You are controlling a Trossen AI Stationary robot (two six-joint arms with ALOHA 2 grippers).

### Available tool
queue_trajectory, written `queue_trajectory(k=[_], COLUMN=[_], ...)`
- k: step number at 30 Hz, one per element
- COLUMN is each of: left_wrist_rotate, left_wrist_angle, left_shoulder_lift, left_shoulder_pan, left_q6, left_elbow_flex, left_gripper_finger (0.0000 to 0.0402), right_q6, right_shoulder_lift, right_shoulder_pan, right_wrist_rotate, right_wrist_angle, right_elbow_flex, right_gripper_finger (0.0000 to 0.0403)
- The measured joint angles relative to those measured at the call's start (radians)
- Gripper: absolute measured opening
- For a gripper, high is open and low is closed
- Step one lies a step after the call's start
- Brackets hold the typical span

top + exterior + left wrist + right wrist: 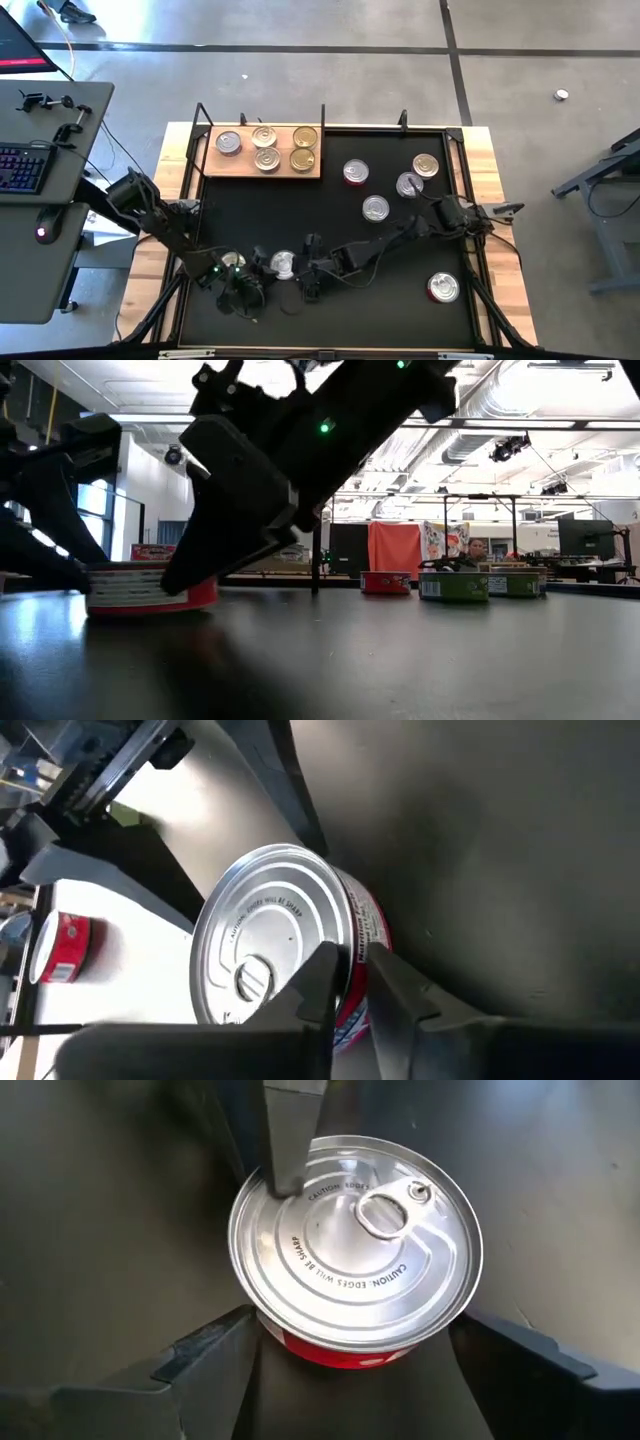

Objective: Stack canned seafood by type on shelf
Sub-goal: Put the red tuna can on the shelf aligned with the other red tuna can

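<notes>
A flat tin with a silver lid and red side (284,264) rests on its base near the black mat's near edge. It fills the right wrist view (355,1240) and shows in the left wrist view (270,940). My left gripper (352,960) is nearly shut at its rim. My right gripper (357,1325) is open, with one finger on each side of the same tin, apart from it. A second silver tin (232,262) lies beside my left wrist. The wooden shelf (225,168) at the far left holds several silver and gold tins. My left gripper has the tin's rim (345,935) between its two fingers. One finger (290,1140) lies on the lid's edge and the other stands outside the red side wall. It comes from the table's left, slanting down. The tin sits flat on the mat (150,592).
Several more tins lie on the mat's right half (375,208), with one near the right near corner (443,288). A black frame stands around the mat (200,120). A desk with a keyboard (20,165) is off the table's left side. Both arms crowd the near edge.
</notes>
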Motion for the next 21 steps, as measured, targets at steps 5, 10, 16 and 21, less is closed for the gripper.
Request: queue_trajectory(k=[5, 10, 16, 21], left_wrist_rotate=[0.011, 0.017, 0.006, 0.009], left_wrist_angle=[0.029, -0.009, -0.155, -0.249], left_shoulder_lift=[0.001, 0.009, 0.013, 0.014], left_shoulder_pan=[0.011, 0.009, 0.005, -0.001], left_q6=[0.050, 0.089, 0.105, 0.094], left_elbow_flex=[0.005, 0.056, 0.158, 0.215], left_gripper_finger=[0.0004, 0.0001, 0.0001, 0.0001], right_q6=[0.056, 0.068, 0.061, 0.059], right_shoulder_lift=[-0.014, -0.021, -0.026, -0.026], right_shoulder_pan=[0.036, 0.071, 0.085, 0.077], right_wrist_rotate=[0.080, 0.158, 0.197, 0.195], right_wrist_angle=[-0.047, -0.073, -0.082, -0.083], right_elbow_flex=[0.005, 0.006, 0.006, 0.006], right_gripper_finger=[0.0316, 0.0316, 0.0315, 0.0315])
